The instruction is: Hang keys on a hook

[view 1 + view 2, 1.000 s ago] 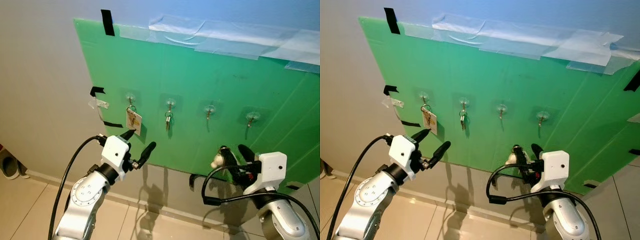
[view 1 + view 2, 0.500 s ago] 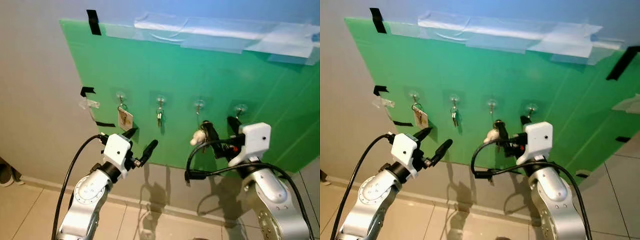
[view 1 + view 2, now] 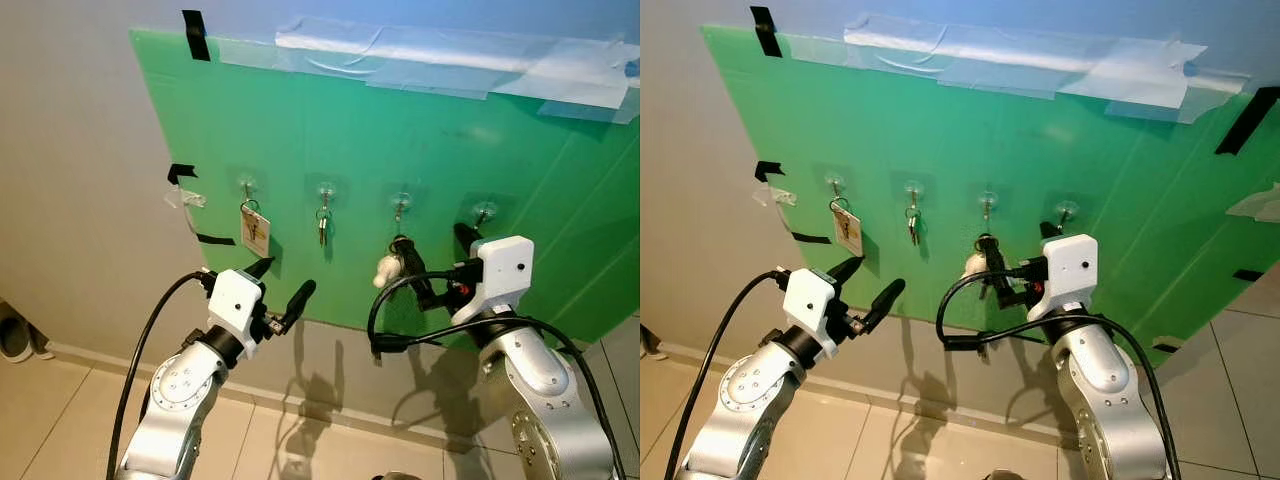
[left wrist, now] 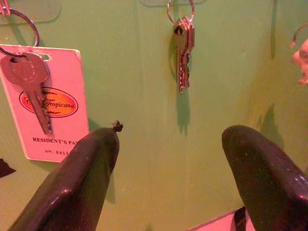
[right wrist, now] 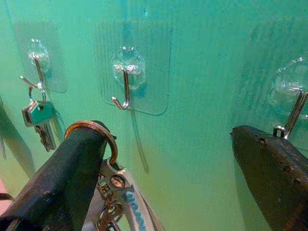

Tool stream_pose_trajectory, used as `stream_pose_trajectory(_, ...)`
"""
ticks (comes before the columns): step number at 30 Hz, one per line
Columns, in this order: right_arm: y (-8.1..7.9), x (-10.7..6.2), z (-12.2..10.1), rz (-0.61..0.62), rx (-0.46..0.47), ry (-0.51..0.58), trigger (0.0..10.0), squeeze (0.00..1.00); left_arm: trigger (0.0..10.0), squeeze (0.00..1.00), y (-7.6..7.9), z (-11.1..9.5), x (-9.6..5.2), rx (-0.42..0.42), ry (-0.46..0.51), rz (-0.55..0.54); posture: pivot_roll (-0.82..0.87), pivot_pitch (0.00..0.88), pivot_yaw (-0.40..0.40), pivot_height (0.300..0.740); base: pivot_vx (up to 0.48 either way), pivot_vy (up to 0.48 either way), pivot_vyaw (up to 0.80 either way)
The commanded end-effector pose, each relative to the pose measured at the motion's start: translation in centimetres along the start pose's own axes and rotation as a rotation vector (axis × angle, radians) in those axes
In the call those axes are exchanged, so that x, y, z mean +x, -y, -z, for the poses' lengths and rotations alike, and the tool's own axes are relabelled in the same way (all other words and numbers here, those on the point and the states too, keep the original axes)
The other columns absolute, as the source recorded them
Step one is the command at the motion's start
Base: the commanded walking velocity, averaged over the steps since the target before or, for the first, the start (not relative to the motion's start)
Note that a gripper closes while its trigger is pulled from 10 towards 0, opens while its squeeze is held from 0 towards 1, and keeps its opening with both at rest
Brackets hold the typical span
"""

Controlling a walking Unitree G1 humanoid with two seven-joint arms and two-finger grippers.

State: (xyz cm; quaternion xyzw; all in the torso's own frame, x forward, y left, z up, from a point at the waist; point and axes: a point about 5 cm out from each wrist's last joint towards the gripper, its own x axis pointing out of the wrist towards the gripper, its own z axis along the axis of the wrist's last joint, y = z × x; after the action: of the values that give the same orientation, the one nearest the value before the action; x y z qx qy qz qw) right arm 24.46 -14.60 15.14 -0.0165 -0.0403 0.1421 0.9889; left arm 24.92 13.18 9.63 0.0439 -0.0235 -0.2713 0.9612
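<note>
- The right gripper (image 5: 159,159) is raised to the green board (image 3: 420,130), just below the third hook (image 5: 124,82) counting from the board's left edge. Its fingers are spread, and the brass key ring (image 5: 96,132) hangs looped over one finger (image 5: 67,178) rather than pinched between the two.
- The keys (image 5: 122,202) and a small pale charm (image 3: 387,268) dangle beneath that finger, close to the board but not yet on any hook.
- To do this step well, I judge the ring should be lifted until its open loop sits above the hook's upturned tip, pushed toward the board, then lowered so the tip passes through the loop.
- The finger should slide out sideways only once the ring's weight rests in the hook's bend; pulling away early would likely drop the keys.
- The ring hangs at an angle on the finger, so a small wrist turn may be needed to face the loop squarely at the tip.
- The left gripper (image 4: 168,168) is held with its fingers spread, carrying nothing, near the board's lower edge below the first two hooks.
- Count: four clear adhesive hooks in one row. Two are taken, the first by a key with a pink tag (image 4: 45,101), the second by a small key bunch (image 4: 183,48). Two are free, the third and the fourth hook (image 3: 484,212).
- Three key sets in all, and two grippers.
</note>
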Motion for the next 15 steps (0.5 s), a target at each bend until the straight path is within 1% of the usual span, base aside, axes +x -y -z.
stream_pose_trajectory(1, 0.66, 0.7, -3.37, 0.031, -0.066, 0.155, 10.0, 0.0, 10.0, 0.0, -0.08, 0.06, -0.04, -0.007, -0.006, -0.007, -0.05, 0.0, 0.004, 0.74, 0.0, 0.0, 0.0)
stream_pose_trajectory(3, 0.71, 0.7, -3.56, 0.045, -0.072, 0.169, 10.0, 0.0, 10.0, 0.0, -0.06, 0.02, 0.08, -0.008, -0.005, -0.008, -0.06, 0.0, 0.007, 0.74, 0.0, 0.0, 0.0)
stream_pose_trajectory(6, 0.46, 0.65, -4.12, 0.028, -0.075, 0.192, 10.0, 0.0, 10.0, 0.0, -0.02, 0.02, 0.02, -0.007, -0.005, -0.008, -0.06, 0.0, 0.008, 0.74, 0.0, 0.0, 0.0)
stream_pose_trajectory(14, 1.0, 0.51, -3.94, 0.037, -0.081, 0.178, 10.0, 0.0, 10.0, 0.0, -0.08, 0.0, 0.09, -0.009, -0.008, -0.003, -0.06, 0.0, 0.012, 0.74, 0.0, 0.0, 0.0)
stream_pose_trajectory(15, 0.99, 0.54, -3.95, 0.038, -0.073, 0.18, 8.2, 0.0, 10.0, 0.0, -0.09, 0.0, 0.12, -0.009, -0.009, -0.003, -0.06, 0.0, 0.012, 0.74, 0.0, 0.0, 0.0)
